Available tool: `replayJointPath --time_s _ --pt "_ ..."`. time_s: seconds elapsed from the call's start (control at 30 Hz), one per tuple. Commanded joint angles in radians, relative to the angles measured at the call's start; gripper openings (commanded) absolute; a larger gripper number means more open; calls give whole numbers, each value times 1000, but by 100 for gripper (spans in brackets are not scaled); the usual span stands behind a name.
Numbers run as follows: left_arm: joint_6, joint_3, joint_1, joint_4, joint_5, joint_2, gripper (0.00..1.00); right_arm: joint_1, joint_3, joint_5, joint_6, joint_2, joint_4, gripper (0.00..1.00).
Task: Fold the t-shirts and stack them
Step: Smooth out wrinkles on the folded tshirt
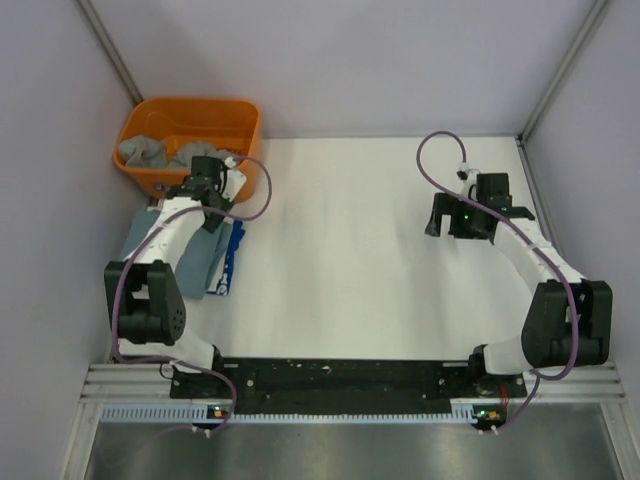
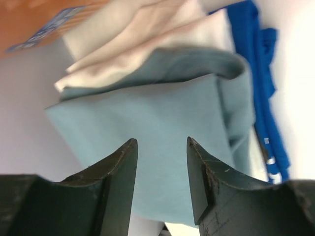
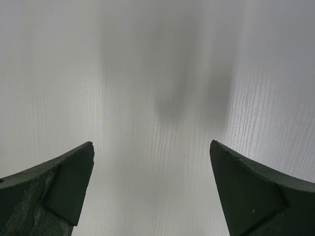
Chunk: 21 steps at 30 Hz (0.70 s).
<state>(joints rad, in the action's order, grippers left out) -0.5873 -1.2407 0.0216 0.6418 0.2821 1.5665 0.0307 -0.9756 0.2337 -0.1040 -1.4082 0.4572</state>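
Note:
A stack of folded t-shirts lies at the table's left edge, with a dusty blue-grey shirt (image 1: pixel 200 262) on top. In the left wrist view this blue-grey shirt (image 2: pixel 147 113) fills the middle, a folded white shirt (image 2: pixel 147 39) lies beyond it and a bright blue shirt (image 2: pixel 256 88) shows at its right side. A crumpled grey shirt (image 1: pixel 145 152) lies in the orange tub. My left gripper (image 1: pixel 215 185) (image 2: pixel 161 142) is open and empty just above the blue-grey shirt. My right gripper (image 1: pixel 472 222) (image 3: pixel 151 145) is open and empty over bare table.
The orange plastic tub (image 1: pixel 190 108) stands at the back left corner, right behind the stack; its wall shows in the left wrist view (image 2: pixel 29 19). Grey walls enclose the white table (image 1: pixel 340 260) on the left, back and right.

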Motion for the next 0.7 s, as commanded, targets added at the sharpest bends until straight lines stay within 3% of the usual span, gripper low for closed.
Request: replayJointPath --time_s 0.0,0.03,0.13,0.43,0.67 --pt "79 -23 37 45 -44 72 47 5 -11 16 15 12 -18 99" --pt "84 -26 44 38 -34 87 41 6 -9 18 15 11 -20 99" --pt "104 -51 54 41 -58 130 39 5 -8 19 17 8 -18 99" --pt "139 -74 78 61 -127 155 46 5 -5 19 18 -8 -20 99" --pt "119 -55 83 4 -15 178 41 5 -8 33 18 -9 -20 99"
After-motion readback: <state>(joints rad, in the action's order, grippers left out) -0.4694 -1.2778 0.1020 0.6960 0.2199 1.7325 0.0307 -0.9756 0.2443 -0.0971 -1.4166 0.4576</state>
